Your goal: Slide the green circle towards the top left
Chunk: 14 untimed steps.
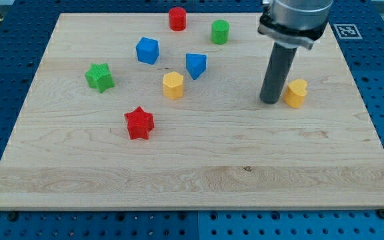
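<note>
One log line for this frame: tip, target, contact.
tip: my tip just left of yellow block | target: green circle near top edge, up-left of tip | contact: none with target

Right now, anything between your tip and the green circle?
No. In the camera view, my tip sits beside the yellow block, and bare board runs up-left to the green circle.
</note>
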Motion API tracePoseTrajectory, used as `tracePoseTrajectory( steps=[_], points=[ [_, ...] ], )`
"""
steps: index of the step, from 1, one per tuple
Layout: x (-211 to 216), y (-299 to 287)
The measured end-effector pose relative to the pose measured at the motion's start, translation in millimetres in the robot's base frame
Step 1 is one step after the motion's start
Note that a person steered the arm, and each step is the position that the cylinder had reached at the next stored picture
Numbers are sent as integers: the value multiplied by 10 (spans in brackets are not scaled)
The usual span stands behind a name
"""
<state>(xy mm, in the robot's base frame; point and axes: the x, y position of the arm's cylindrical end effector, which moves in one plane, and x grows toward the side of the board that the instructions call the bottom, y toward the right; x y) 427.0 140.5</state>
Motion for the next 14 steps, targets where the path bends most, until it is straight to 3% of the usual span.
tracePoseTrajectory(
  steps=[2, 3, 4, 5, 6, 8, 10, 12, 14],
  points=[
    [-1143, 292],
    [-1303, 280],
    [-1350, -161],
    [-1701, -655],
    [-1958, -702],
    [-1954, -844],
    [-1547, -844],
    [-1409, -903],
    [-1400, -1579]
  ],
)
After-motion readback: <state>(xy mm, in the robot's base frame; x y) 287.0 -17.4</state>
